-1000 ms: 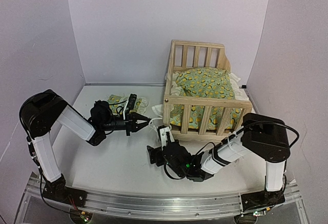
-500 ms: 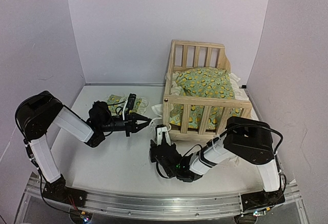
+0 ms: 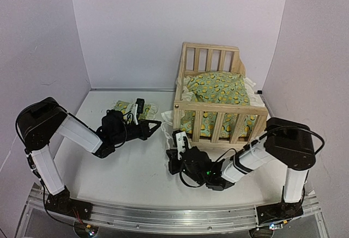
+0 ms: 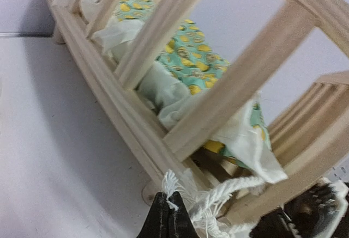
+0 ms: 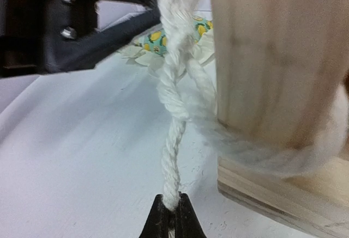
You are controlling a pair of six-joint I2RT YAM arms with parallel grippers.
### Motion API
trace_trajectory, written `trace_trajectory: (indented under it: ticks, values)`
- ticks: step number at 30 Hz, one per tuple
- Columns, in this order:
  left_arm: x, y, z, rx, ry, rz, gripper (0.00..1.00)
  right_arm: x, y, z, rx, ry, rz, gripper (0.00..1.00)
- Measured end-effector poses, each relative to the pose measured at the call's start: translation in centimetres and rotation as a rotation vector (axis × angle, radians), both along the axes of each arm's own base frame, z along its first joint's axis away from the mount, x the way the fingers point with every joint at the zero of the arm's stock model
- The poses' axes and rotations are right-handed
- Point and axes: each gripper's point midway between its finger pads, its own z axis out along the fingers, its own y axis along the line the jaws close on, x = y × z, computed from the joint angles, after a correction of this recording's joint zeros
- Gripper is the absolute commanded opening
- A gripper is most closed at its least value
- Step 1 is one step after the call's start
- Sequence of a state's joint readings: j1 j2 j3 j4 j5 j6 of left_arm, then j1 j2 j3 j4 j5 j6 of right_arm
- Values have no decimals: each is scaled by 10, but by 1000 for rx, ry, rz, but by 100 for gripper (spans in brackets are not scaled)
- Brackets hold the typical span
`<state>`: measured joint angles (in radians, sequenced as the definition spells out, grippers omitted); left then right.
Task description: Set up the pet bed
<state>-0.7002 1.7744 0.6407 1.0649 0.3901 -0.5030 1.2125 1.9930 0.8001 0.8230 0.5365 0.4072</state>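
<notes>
The pet bed [image 3: 219,107] is a pale pine slatted frame at the right rear, with its green-yellow cushion [image 3: 218,87] inside. The small matching pillow [image 3: 132,108] lies on the table to its left. A white rope [image 3: 166,122] loops round the bed's near-left corner post [image 5: 267,58]. My left gripper [image 3: 158,126] is shut on the rope's frayed end [image 4: 171,186], low beside the slatted side [image 4: 136,123]. My right gripper [image 3: 173,136] is shut on the other strand [image 5: 173,156], just in front of that post. The twisted rope [image 5: 175,85] runs up from my right gripper [image 5: 173,201] toward the left gripper's fingers [image 5: 109,36].
Pale walls enclose the table on three sides. The bed stands close to the right wall. A white cushion ruffle [image 4: 245,140] hangs out between the slats above the rope. The aluminium rail [image 3: 163,216] with both arm bases runs along the near edge.
My right gripper has closed on the rope strand and its arm has shifted slightly right. The left gripper, still shut on the frayed end, has moved a little toward the bed.
</notes>
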Motion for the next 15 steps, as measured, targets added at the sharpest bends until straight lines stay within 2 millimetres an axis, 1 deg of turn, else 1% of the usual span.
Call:
trace_trajectory:
  ticks: [2,5,7,9,11,13,15]
  values:
    - [8,-4,-10,33,62,85,0,-10,-4,11,29,25,49,0]
    - [19,-7,-17,67,128,205,0,-24,-7,25,53,63,115,0]
    - [24,-2,-19,80,155,279,0,-30,-10,30,61,84,141,0]
    - [33,8,-18,99,177,370,0,-38,-14,29,50,110,169,0]
    - [42,15,-10,100,174,429,0,-44,-16,25,28,132,198,0]
    - [49,21,8,82,155,483,0,-52,-17,23,4,152,239,0]
    - [52,27,29,53,134,529,0,-59,-17,26,-14,164,279,0]
